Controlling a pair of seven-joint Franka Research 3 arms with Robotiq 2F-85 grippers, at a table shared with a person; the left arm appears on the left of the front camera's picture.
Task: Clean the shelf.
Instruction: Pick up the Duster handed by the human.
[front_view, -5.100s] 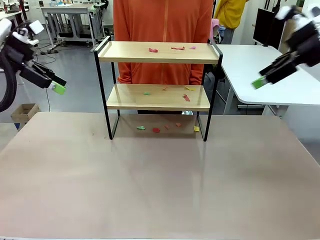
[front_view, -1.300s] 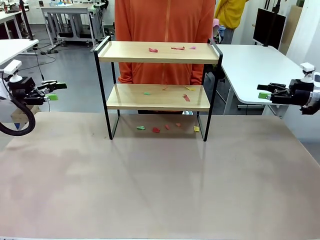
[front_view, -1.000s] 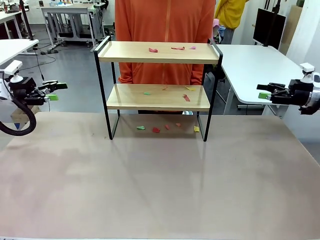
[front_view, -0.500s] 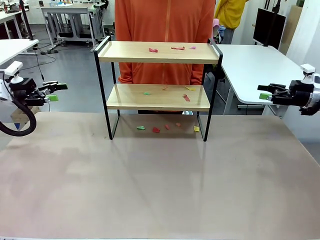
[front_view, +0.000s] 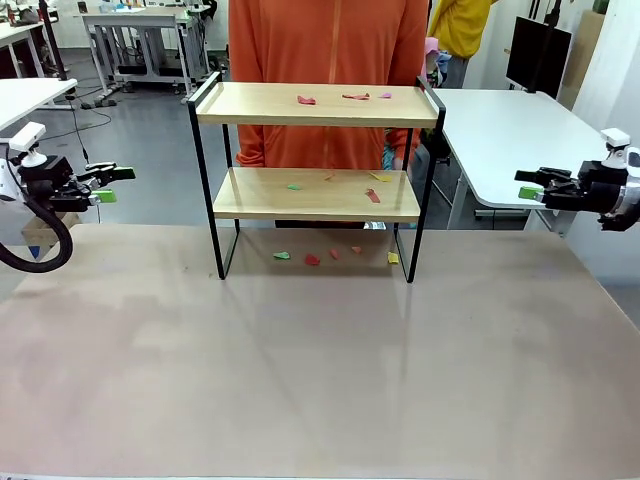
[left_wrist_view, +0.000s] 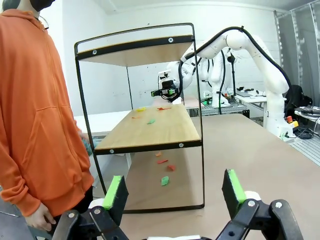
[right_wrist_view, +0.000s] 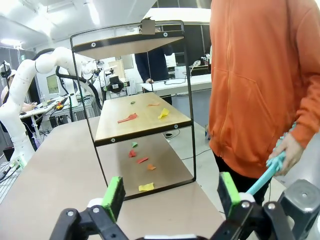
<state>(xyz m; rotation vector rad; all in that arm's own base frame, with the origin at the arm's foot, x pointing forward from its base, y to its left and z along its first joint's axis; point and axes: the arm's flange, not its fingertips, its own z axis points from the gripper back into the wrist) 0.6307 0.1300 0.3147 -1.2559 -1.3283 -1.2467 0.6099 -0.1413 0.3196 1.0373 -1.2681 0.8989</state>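
The shelf (front_view: 250, 103) stands at 12 o'clock on the tabletop (front_view: 320, 380), just before a person (front_view: 330, 40) in orange. Coloured paper scraps (front_view: 306, 100) lie on both boards and beneath. The left pincer (front_view: 113, 184) at 9 o'clock and the right pincer (front_view: 528, 184) at 3 o'clock are spread wide, holding nothing. A careless push on the thin frame may tip it toward the person and scatter the scraps.

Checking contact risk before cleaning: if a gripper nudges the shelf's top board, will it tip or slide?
The shelf likely slides or tips easily: it is tall and thin-framed, with only small scraps on it. Its wooden boards look stiff. It stands free on the table, apparently unfastened.
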